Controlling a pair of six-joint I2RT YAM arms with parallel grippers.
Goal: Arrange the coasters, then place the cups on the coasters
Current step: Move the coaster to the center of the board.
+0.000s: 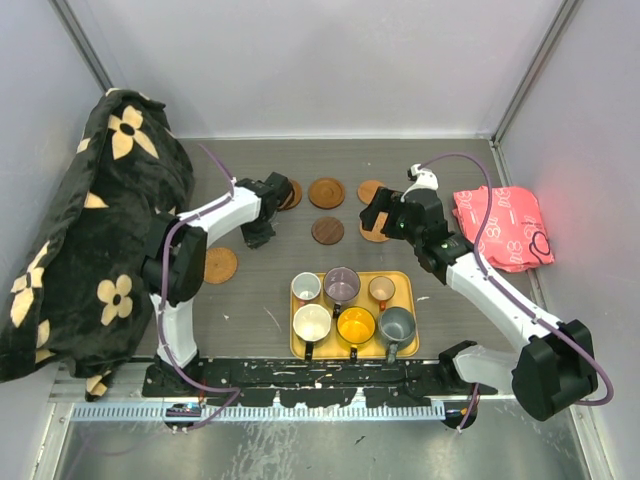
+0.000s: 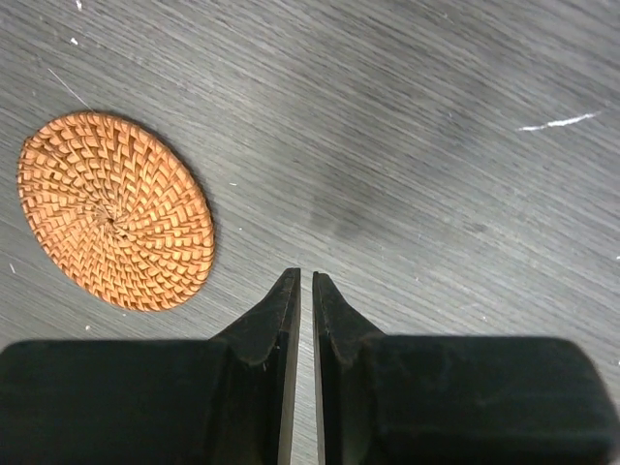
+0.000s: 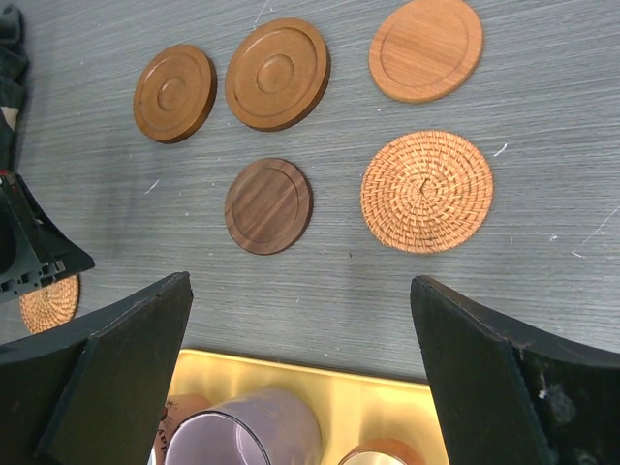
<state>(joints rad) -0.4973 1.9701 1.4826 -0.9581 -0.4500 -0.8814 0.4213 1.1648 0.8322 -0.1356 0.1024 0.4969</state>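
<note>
Three brown wooden coasters [image 3: 174, 93] [image 3: 277, 74] [image 3: 426, 49] lie in a row at the back. In front of them are a dark wooden coaster [image 3: 268, 205] and a woven one [image 3: 426, 192]. A second woven coaster [image 2: 114, 209] [image 1: 220, 265] lies apart at the left. Six cups stand in the yellow tray [image 1: 404, 282], among them a purple one [image 3: 242, 431] and an orange-yellow one [image 1: 356, 325]. My left gripper [image 2: 306, 276] [image 1: 258, 236] is shut and empty, just right of the left woven coaster. My right gripper [image 3: 300, 291] [image 1: 378, 215] hangs open and empty above the right woven coaster.
A black cloth with cream flowers [image 1: 90, 230] is heaped along the left side. A red patterned cloth [image 1: 505, 228] lies at the right. Grey walls close in the table at the left, back and right.
</note>
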